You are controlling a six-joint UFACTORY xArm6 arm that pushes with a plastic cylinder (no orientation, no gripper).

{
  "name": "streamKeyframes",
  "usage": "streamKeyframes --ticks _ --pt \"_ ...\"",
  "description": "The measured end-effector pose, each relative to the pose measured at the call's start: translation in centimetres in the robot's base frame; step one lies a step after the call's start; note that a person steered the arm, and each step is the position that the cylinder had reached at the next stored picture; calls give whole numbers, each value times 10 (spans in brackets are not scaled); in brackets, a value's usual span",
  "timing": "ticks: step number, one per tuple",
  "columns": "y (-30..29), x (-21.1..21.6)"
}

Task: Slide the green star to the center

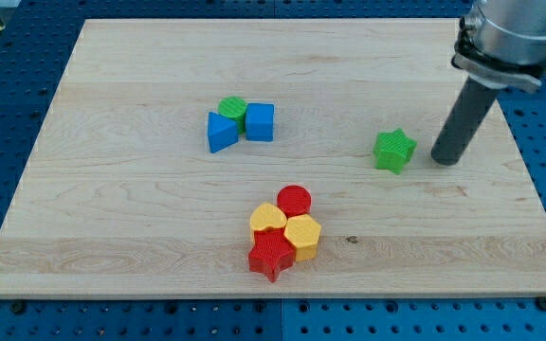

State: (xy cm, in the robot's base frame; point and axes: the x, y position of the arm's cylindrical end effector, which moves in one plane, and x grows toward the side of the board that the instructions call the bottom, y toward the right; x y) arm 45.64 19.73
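Observation:
The green star lies on the wooden board at the view's right of middle. My tip rests on the board just to the view's right of the star, a small gap apart from it. The dark rod rises from the tip toward the view's top right corner.
A green round block, a blue triangle-like block and a blue cube cluster at upper middle-left. A red round block, two yellow blocks and a red star cluster at lower middle.

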Motion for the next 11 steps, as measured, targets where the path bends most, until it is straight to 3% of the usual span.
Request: streamKeyframes --ticks 3,4,5,7,10,11 --pt "-133 -2" --pt "-110 -7" --pt "-46 -9" --pt "-18 48" --pt "-162 45" --pt "-191 23"
